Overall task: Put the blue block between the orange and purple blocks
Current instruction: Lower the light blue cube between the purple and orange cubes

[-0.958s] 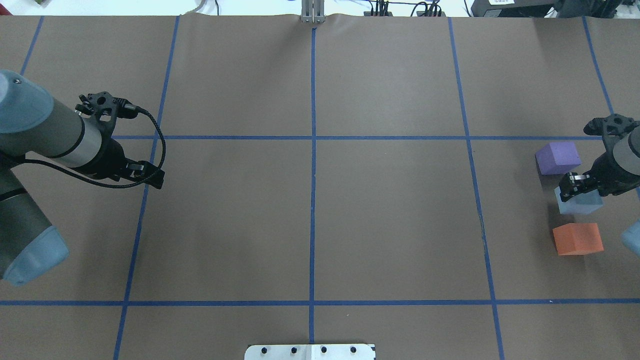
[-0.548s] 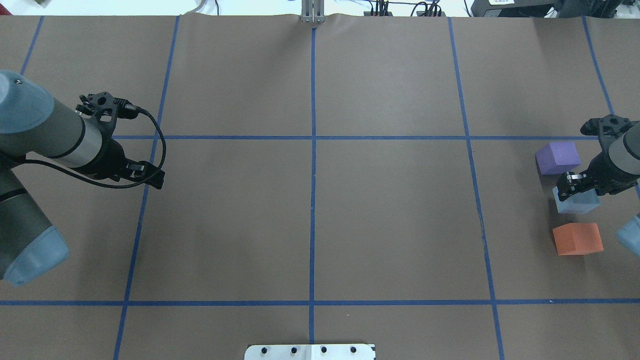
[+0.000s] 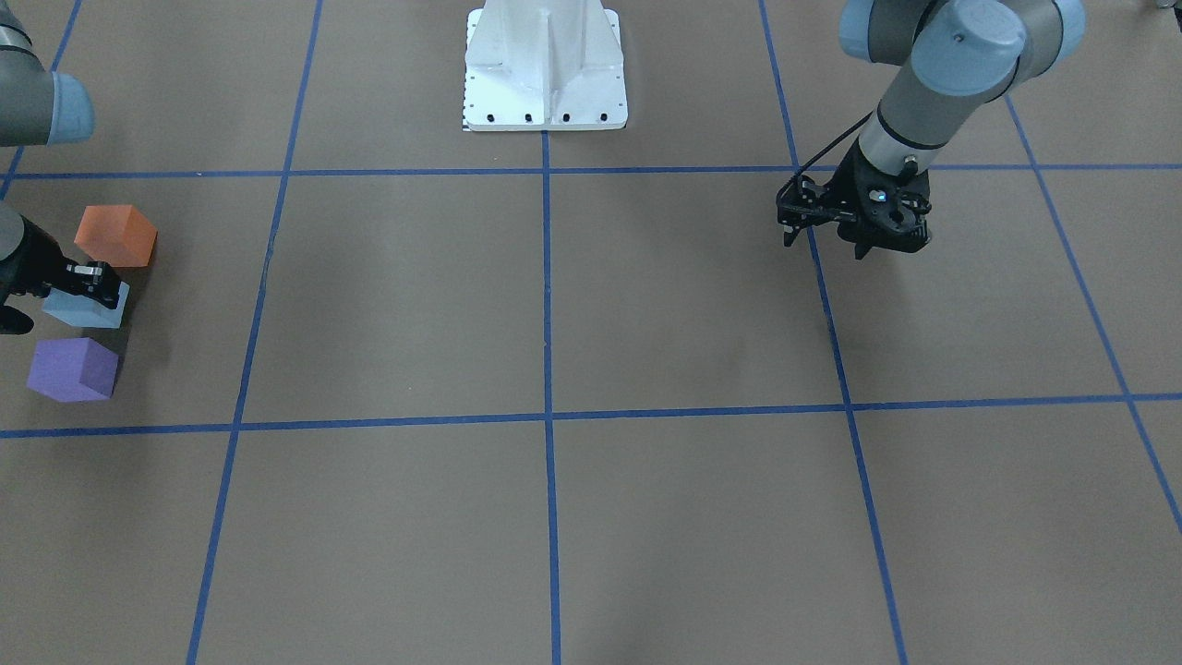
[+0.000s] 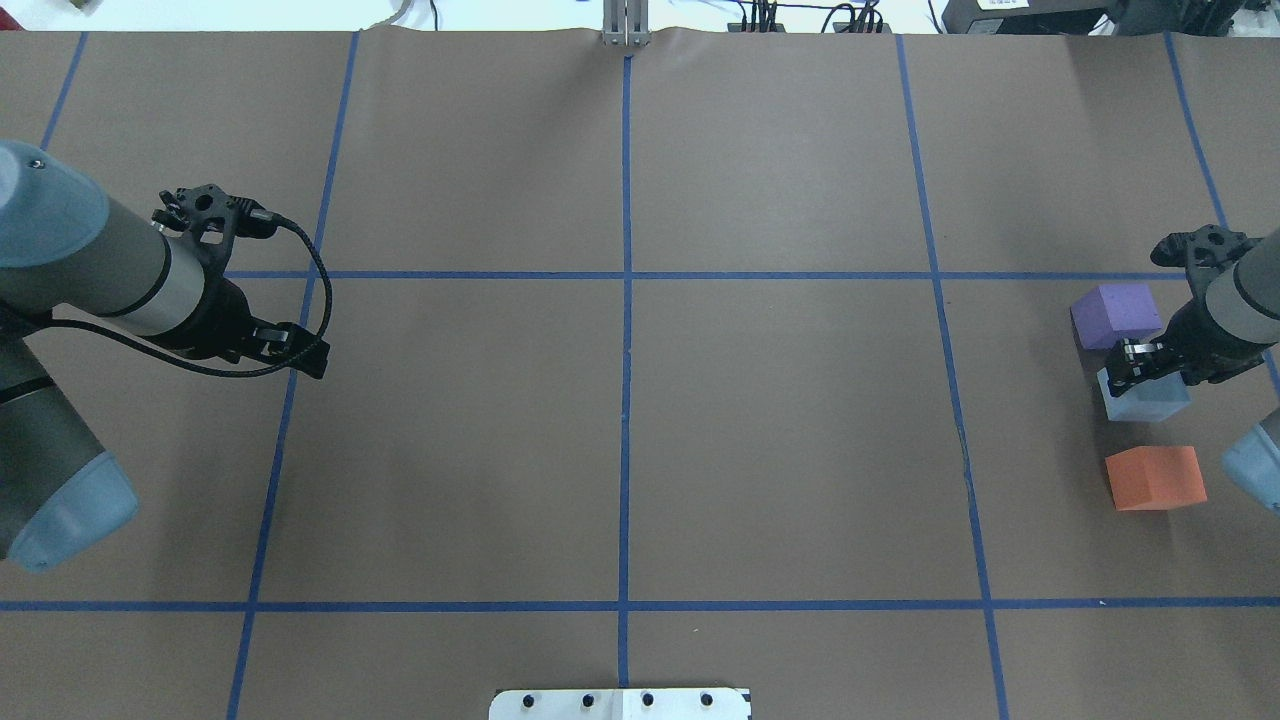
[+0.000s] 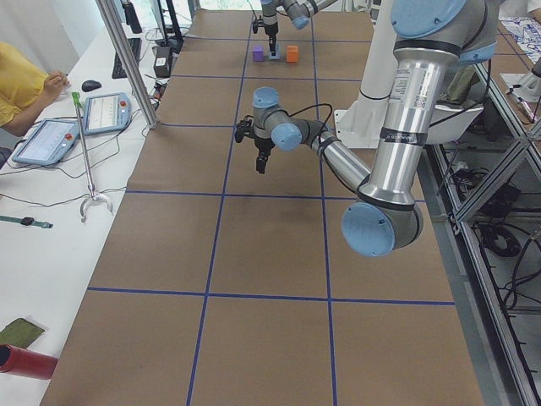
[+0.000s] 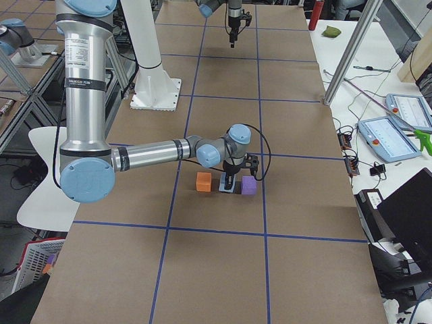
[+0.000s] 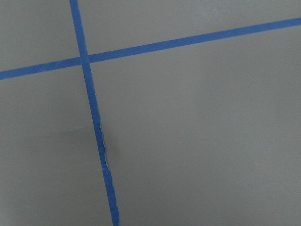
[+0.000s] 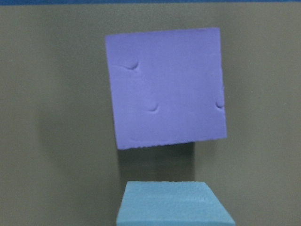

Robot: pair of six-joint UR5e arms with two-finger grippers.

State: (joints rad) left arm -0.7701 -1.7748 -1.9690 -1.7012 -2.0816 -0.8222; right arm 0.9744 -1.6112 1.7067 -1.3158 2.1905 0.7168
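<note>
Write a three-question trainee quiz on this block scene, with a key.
1. True or false: the blue block is stacked on the orange block.
2. Which gripper has its fingers on the blue block? A. left gripper B. right gripper
3. Fill in: of the three blocks, the ___ one lies farthest from the robot's base.
Key: 1 false; 2 B; 3 the purple block.
</note>
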